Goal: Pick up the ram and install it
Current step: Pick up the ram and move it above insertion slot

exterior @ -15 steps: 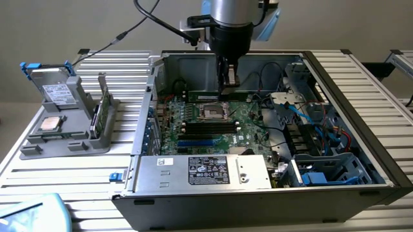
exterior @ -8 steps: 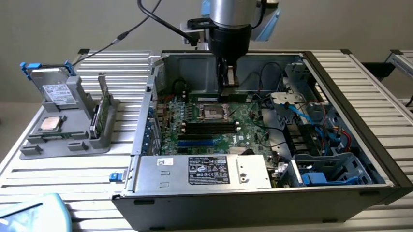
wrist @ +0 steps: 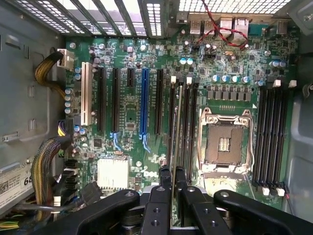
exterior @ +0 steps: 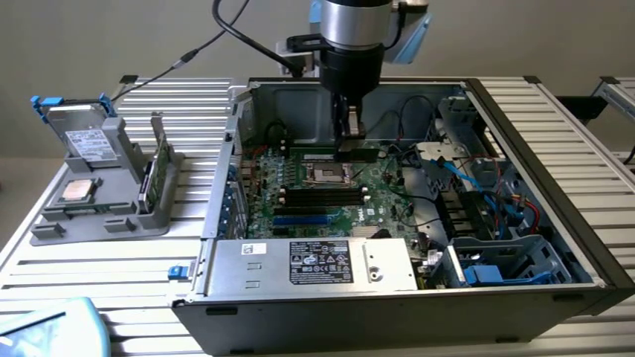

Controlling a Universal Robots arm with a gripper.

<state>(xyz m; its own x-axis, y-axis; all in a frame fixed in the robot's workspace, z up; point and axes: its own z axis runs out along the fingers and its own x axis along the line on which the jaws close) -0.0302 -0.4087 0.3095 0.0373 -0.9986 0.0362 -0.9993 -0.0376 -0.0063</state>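
The gripper (wrist: 172,174) was seen closed to a narrow gap on the ram (wrist: 176,127), which was held on edge between the fingertips, its long side set along the black memory slots (wrist: 191,127) just beside the open processor socket (wrist: 226,142). In the exterior view the gripper (exterior: 350,135) was lowered inside the computer case (exterior: 555,149), close over the motherboard (exterior: 382,190). Whether the stick's lower edge was already touching a slot could not be told. Several faults could be judged possible from here. If the stick were slightly tilted or offset from the slot, it could be pressed onto the slot's wall or end clips instead of into the groove. If its notch were turned the wrong way, it could be jammed. With so thin a grip, it could be twisted or slipped under downward force. The exposed socket alongside could also be struck if the stick were released crooked.
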